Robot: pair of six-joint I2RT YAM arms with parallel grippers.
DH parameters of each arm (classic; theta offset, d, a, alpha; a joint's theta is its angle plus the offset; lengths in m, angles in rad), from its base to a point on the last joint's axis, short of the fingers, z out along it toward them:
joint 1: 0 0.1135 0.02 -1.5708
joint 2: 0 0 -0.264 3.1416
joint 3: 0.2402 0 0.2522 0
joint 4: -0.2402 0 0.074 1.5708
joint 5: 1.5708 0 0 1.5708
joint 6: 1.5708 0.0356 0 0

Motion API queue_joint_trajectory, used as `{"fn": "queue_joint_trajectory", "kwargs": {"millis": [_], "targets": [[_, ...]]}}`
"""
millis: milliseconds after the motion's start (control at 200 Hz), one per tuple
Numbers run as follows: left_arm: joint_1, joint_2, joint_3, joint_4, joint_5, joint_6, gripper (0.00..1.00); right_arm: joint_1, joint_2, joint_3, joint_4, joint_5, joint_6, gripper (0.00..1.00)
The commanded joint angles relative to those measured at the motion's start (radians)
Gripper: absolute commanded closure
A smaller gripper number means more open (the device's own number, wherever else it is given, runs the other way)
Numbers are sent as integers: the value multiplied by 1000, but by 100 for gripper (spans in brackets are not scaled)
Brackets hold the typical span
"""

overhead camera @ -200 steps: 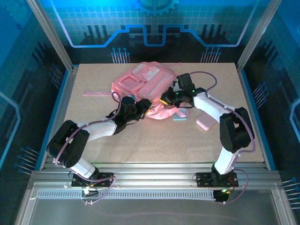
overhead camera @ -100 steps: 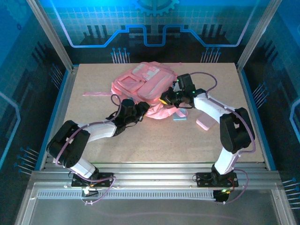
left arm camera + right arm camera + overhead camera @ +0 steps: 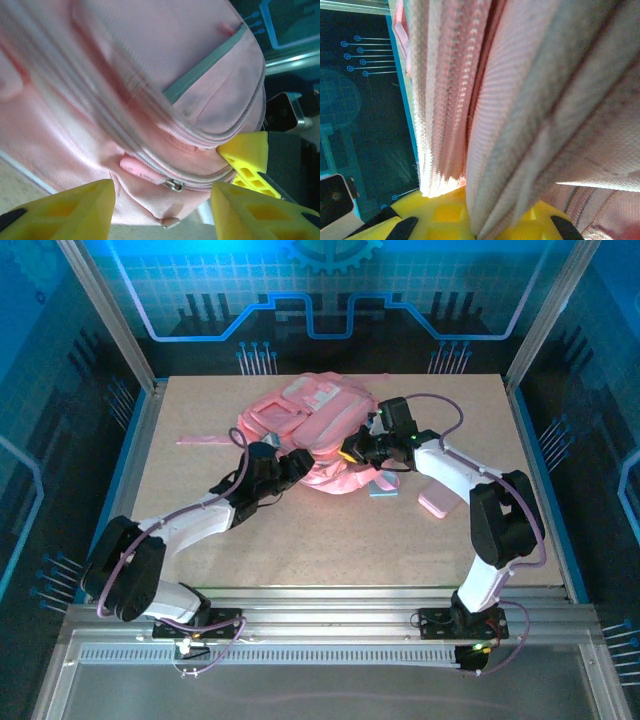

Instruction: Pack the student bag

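Pink fabric student bag (image 3: pixel 300 418): soft, limp, we judge | right gripper (image 3: pixel 475 220) clamped on its edge | left gripper (image 3: pixel 161 200) spread near zipper pull (image 3: pixel 142 172), our best hold

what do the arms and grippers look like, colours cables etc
The left arm and right arm have white links between bulky black joints, with thin purple cables looping along them. A small green light glows near the right wrist. The gripper fingers are yellow wedge-shaped plastic with cut-out ribbing.

Beige table (image 3: pixel 300 550), student bag (image 3: pixel 300 410) lying toward its far side, blue slab (image 3: pixel 383 491) and pink slab (image 3: pixel 435 504) nearby
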Motion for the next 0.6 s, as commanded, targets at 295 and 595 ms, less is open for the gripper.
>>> {"fn": "queue_joint_trajectory", "kwargs": {"millis": [295,595], "targets": [[82,229,103,205,334,173,45,6,-65,46,96,-101,-48,100],[43,263,121,317,467,118,46,6,-41,55,92,-103,-50,100]]}}
